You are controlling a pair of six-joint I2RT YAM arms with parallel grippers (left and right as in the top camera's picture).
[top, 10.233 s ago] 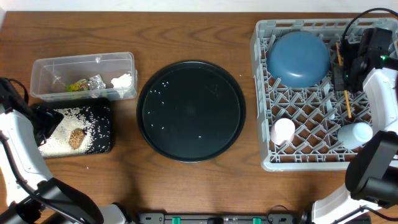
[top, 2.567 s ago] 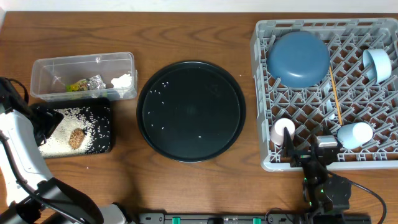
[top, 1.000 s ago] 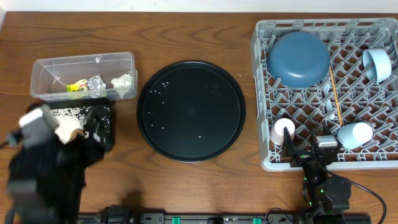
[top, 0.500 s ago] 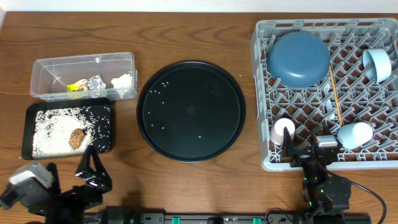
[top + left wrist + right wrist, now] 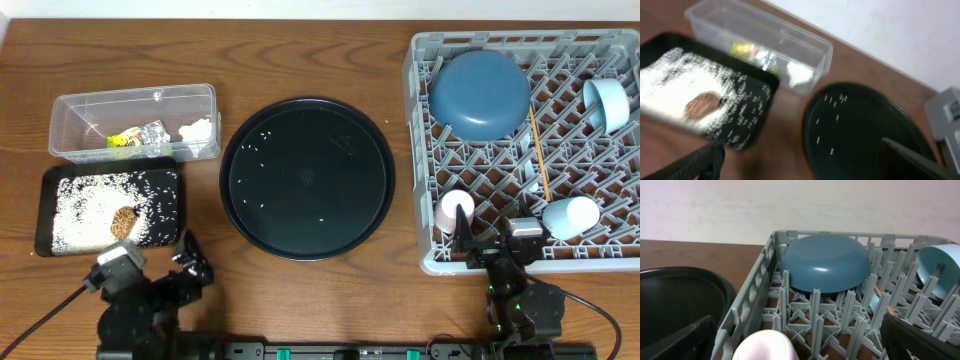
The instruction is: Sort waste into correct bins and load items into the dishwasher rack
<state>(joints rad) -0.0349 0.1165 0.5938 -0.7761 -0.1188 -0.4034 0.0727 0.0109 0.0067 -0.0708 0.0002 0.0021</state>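
Inside clear tub [image 5: 135, 92]: wrapper [image 5: 122, 140], foil [image 5: 152, 131], tissue [image 5: 198, 130] | black tray [image 5: 181, 205]: rice [image 5: 75, 210], scrap [image 5: 123, 222]

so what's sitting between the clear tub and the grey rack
The big round black tray, dotted with a few rice grains; the overhead view shows it.

Free: bare table [image 5: 300, 50] strip along far edge; gap between round black tray [image 5: 307, 200] and dishwasher rack [image 5: 412, 150].
Obstacles: clear tub [image 5: 130, 112] just beside shallow black tray [image 5: 168, 215], left; rack's raised wall, pegs, domed blue dish [image 5: 480, 95].
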